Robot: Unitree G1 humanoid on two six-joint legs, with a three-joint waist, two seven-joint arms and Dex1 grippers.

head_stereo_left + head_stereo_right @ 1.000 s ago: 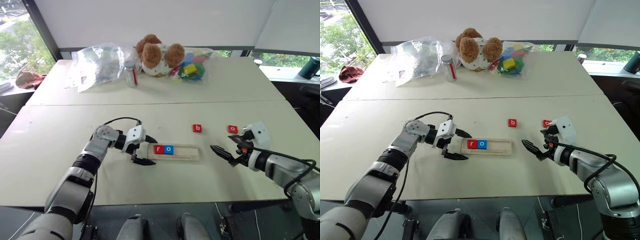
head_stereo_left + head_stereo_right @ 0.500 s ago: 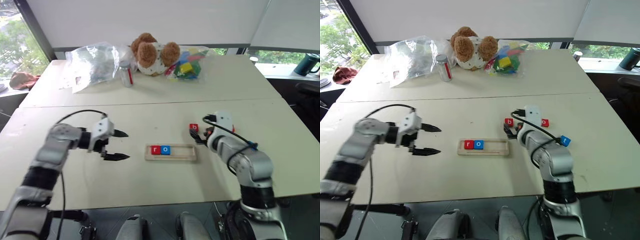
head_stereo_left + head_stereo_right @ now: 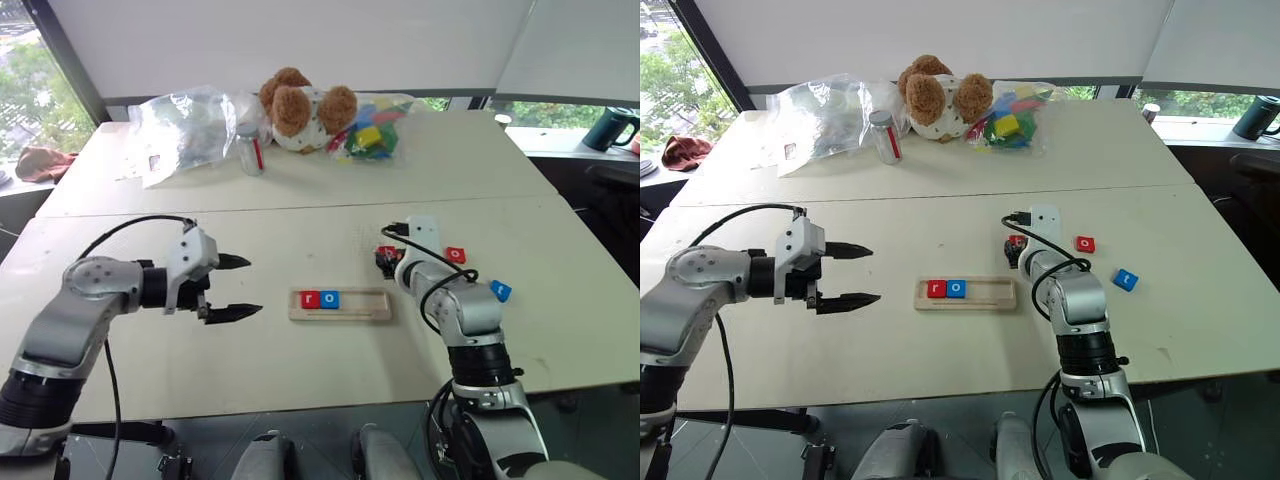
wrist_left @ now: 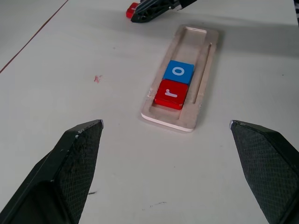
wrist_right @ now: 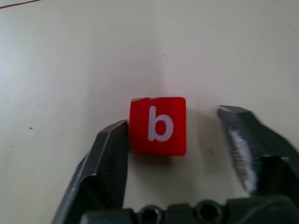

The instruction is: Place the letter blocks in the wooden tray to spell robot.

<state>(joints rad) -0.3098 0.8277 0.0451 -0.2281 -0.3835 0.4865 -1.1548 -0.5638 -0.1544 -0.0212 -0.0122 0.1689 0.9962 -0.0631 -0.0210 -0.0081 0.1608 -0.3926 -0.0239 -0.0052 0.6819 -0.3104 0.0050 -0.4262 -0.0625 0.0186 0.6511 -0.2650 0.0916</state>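
The red "b" block (image 5: 158,125) lies flat on the tabletop (image 3: 300,230) between the fingers of the right gripper (image 5: 173,140). One finger (image 5: 110,163) touches its side; the other stands just clear, so the gripper is part-closed with no firm hold. The left gripper (image 3: 232,288) hangs wide open and empty, beside the wooden tray (image 3: 340,304) (red "r" (image 4: 171,93) and blue "o" (image 4: 179,72) seated at one end). A red block (image 3: 456,254) and a blue block (image 3: 501,290) lie further right.

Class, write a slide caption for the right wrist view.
Right end effector straddling the red b block on the table.
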